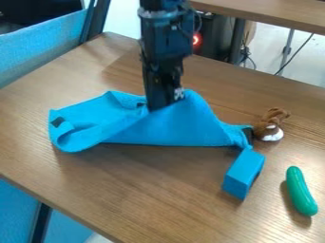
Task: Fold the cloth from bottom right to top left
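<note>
Blue cloth bunched under the claw

The cloth, partly folded and creased, with dark corner patches, peaks beside the claw; whether that is clenched or released, I cannot tell. Its right end meets a blue block and brown plush toy. Wood separates it from the surface's front edge. A green cucumber lies farther right.

The black arm comes in from 12 o'clock and hangs nearly upright, its end effector pointing toward 6 o'clock, just above the view's centre.
</note>
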You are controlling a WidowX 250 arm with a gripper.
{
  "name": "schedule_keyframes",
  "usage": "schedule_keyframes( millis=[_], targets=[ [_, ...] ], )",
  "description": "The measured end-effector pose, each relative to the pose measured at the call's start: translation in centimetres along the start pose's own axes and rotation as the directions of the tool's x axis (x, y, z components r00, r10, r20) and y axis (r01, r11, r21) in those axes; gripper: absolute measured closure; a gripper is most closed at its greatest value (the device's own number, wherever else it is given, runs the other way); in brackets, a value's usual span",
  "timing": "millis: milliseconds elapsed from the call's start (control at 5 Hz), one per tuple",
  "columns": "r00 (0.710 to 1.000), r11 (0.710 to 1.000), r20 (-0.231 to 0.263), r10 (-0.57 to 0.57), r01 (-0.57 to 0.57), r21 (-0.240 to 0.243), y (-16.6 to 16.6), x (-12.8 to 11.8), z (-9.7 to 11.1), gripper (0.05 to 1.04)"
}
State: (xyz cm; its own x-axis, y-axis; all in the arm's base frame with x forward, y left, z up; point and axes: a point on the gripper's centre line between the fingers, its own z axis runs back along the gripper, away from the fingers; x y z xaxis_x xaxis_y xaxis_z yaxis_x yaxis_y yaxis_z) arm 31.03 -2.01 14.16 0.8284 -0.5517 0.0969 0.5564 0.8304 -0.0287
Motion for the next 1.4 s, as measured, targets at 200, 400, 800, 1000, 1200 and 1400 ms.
schedule_keyframes(
  millis=[200,400,800,1000,1200,1400],
  targets=[
    [0.999,0.999,-0.035,0.036,-0.036,0.006,2.9,1.2,0.6,1.028],
    [0.996,0.998,-0.076,0.056,-0.055,0.014,5.5,1.4,0.0,1.028],
    [0.983,0.997,-0.168,0.072,-0.065,0.047,9.7,0.2,-2.3,1.028],
    [0.976,0.997,-0.202,0.079,-0.074,0.033,11.6,0.4,-2.2,1.028],
    [0.97,0.997,-0.227,0.083,-0.08,0.024,13.4,0.8,-1.9,1.028],
    [0.967,0.996,-0.239,0.083,-0.074,0.047,15.0,0.9,-1.8,1.028]
  ],
)
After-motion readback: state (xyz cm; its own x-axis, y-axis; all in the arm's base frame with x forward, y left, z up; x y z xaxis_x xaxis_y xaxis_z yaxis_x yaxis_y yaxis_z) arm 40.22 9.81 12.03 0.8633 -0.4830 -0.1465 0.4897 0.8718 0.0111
